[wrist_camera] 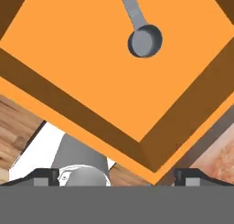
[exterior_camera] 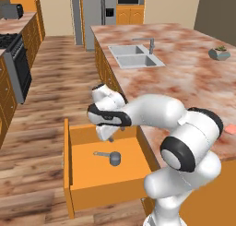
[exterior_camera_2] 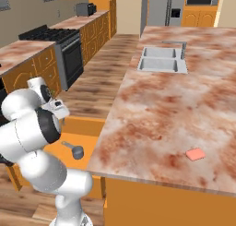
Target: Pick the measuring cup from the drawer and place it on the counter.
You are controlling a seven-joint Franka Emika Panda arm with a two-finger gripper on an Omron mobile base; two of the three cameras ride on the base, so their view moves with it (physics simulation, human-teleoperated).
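Note:
The drawer (exterior_camera: 92, 169) stands pulled out from the counter's (exterior_camera: 184, 77) side, and its orange floor (wrist_camera: 82, 67) is bare except for the measuring cup (exterior_camera: 114, 158). The small grey cup lies on the floor with its handle pointing toward the front panel. My gripper (exterior_camera: 110, 137) hangs above the drawer's inner end, well above the cup and apart from it. It is open and holds nothing. In the hand view the cup (wrist_camera: 145, 41) lies ahead of my gripper (wrist_camera: 119, 176), whose fingertips (wrist_camera: 45, 175) are spread wide. From the right base the cup (exterior_camera_2: 77, 151) sits beside my arm.
A grey double sink (exterior_camera: 136, 54) and a bowl with a plant (exterior_camera: 219, 53) sit far back on the counter. A pink block (exterior_camera_2: 196, 154) lies near its front edge. A black stove (exterior_camera_2: 50, 36) stands across the wooden floor.

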